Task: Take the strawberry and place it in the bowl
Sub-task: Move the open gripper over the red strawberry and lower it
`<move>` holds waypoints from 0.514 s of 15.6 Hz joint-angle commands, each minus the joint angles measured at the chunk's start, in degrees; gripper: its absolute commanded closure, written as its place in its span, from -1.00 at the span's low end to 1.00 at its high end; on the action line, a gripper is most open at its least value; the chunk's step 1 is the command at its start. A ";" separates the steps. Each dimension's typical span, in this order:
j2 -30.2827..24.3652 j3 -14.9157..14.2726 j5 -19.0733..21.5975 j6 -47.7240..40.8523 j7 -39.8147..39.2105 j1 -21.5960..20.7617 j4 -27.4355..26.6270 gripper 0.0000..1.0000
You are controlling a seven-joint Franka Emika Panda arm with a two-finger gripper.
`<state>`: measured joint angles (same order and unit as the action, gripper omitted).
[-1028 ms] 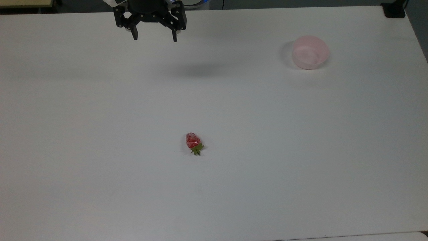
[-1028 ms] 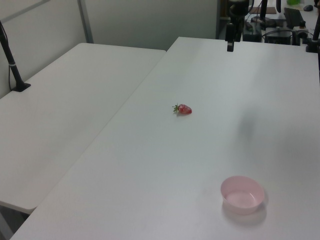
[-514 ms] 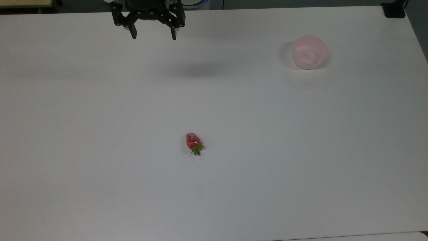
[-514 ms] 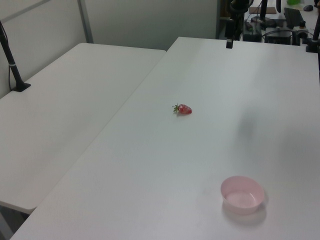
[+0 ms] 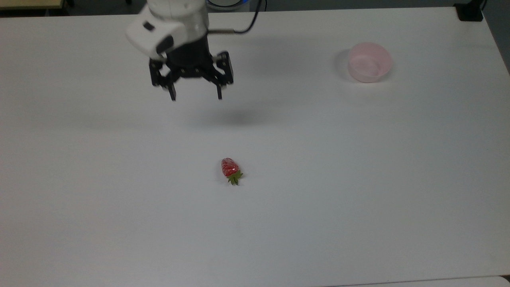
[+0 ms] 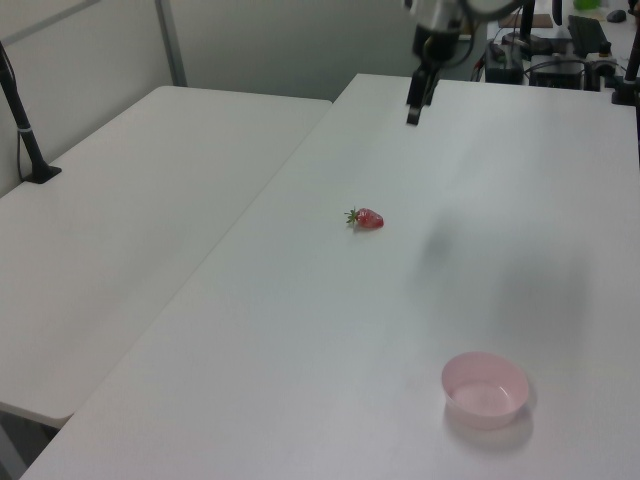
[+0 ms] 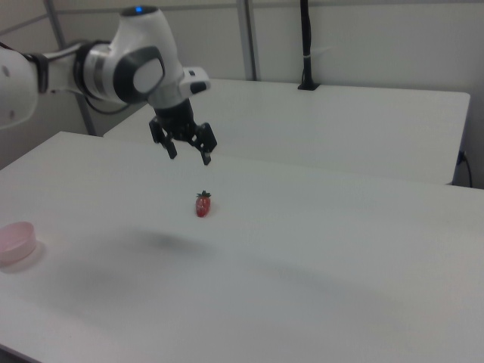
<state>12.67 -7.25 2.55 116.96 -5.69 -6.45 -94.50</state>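
With the hand (image 5: pixel 195 97) open and empty above the bench (image 5: pixel 358 179), lower squarely over the strawberry (image 5: pixel 230 168), straddle its red body, then close gently.

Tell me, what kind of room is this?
Probably a lab or office workspace: plain white tables, a robot arm over one, and desk clutter with cables behind.

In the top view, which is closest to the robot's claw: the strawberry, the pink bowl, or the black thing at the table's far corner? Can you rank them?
From the gripper, open above the table:
1. The strawberry, below it in the top view, lying mid-table.
2. The bowl, off to the top view's right.
3. The black clamp, at the top view's upper right corner.
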 commanded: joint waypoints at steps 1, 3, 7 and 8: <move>4.63 0.57 1.14 1.52 -5.90 -1.11 1.07 -1.00; 7.88 0.65 0.53 3.70 -6.18 -2.25 1.07 -1.00; 12.63 0.74 0.35 10.11 -5.21 -3.75 1.25 -1.00; 13.78 0.83 0.26 12.83 -4.43 -3.84 1.25 -1.00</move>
<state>23.46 -5.98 2.55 124.74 -10.13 -9.49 -94.30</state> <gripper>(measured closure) 0.000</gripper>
